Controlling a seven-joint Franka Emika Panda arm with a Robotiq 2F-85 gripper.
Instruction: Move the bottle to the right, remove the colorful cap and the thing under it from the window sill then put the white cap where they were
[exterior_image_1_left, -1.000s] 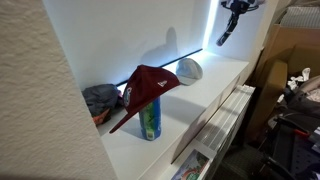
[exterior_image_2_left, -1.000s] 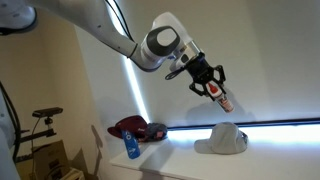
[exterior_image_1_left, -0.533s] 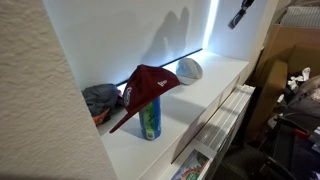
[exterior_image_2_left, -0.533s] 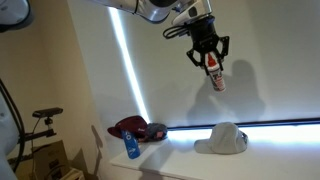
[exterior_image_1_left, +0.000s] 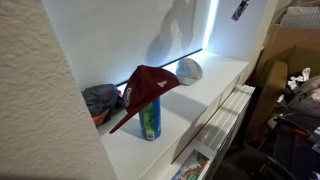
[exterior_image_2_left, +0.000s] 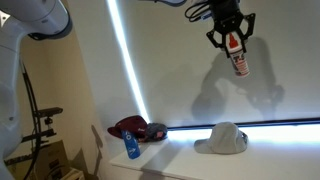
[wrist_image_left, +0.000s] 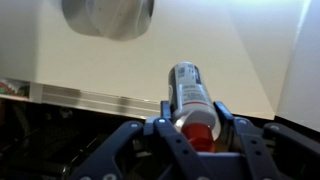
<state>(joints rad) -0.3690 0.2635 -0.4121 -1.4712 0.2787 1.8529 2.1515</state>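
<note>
Wrist view: we see our jaws pinching the bottle (wrist_image_left: 189, 95) at its red end. In an exterior view it hangs high above the desk (exterior_image_2_left: 180, 162), near 12 o'clock from the white cap (exterior_image_2_left: 222, 138). The red cap (exterior_image_2_left: 135, 127) lies at that cap's 9 o'clock.

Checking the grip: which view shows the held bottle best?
Wrist view: the bottle fills the centre, clamped in the gripper. An exterior view shows the bottle small but clear; in an exterior view only its bottom end, a dark sliver at the top edge, shows.
</note>
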